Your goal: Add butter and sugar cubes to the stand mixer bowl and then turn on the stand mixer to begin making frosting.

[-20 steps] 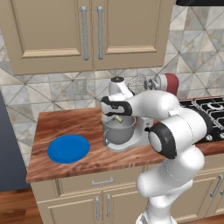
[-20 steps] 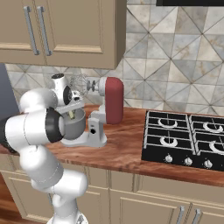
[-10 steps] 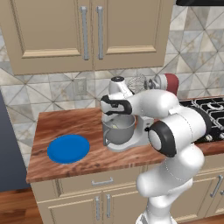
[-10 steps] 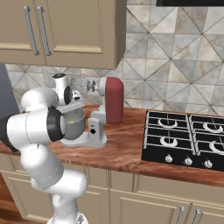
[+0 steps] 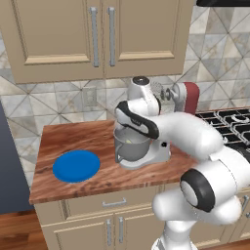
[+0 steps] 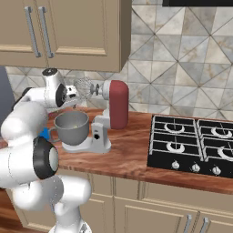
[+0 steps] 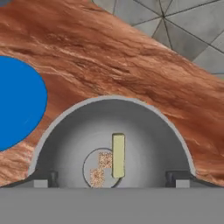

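The grey stand mixer bowl (image 7: 70, 131) sits right below my hand. On its bottom lies the pale yellow butter (image 7: 118, 155), with the beige sugar cubes (image 7: 100, 168) just beside it. My gripper (image 7: 111, 179) hangs over the bowl's mouth, open, fingertips (image 7: 41, 179) wide apart and holding nothing. From the left base view the gripper (image 5: 131, 131) hovers directly above the bowl (image 5: 131, 150). The stand mixer (image 6: 117, 107) has its dark red head tilted back, the wire whisk (image 6: 84, 88) raised above the bowl (image 6: 71, 128).
A flat blue plate (image 5: 76, 165) lies on the wooden counter (image 5: 58, 139) left of the mixer. A black gas stove (image 6: 193, 145) takes up the counter's right side. Wall cabinets (image 5: 97, 34) hang above, and a tiled backsplash runs behind.
The gripper has gone from shut to wide open above the bowl, and the butter that it held now lies on the bowl's bottom. The arm has clearly moved, raising the hand.
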You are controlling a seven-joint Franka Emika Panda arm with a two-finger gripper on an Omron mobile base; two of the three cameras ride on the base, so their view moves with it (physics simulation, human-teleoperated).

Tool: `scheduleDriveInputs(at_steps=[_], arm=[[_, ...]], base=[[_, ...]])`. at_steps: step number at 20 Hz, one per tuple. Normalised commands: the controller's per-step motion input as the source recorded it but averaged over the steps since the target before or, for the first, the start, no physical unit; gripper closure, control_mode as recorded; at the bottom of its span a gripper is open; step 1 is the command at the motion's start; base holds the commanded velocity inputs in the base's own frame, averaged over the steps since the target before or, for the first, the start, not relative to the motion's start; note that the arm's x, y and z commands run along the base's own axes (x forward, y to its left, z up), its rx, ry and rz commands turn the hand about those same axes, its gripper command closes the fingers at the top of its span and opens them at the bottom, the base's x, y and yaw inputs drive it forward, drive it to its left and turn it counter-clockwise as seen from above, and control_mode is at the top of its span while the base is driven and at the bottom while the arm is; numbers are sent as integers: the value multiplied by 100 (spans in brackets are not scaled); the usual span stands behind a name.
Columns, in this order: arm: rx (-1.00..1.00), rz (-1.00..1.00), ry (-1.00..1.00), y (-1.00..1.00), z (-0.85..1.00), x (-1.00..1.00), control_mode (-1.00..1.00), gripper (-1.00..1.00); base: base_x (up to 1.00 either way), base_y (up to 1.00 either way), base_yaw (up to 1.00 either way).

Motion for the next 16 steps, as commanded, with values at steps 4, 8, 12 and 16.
scheduleDriveInputs(at_steps=[4, 8, 12, 16], arm=[[11, 0, -29, -24, 96, -95, -100, -100], [11, 0, -17, -74, 80, -78, -100, -100], [14, 0, -8, -100, 52, -26, -100, -100], [20, -4, 0, -100, 33, 3, -100, -100]], base=[[0, 0, 0], [0, 0, 0], [0, 0, 0], [0, 0, 0]])
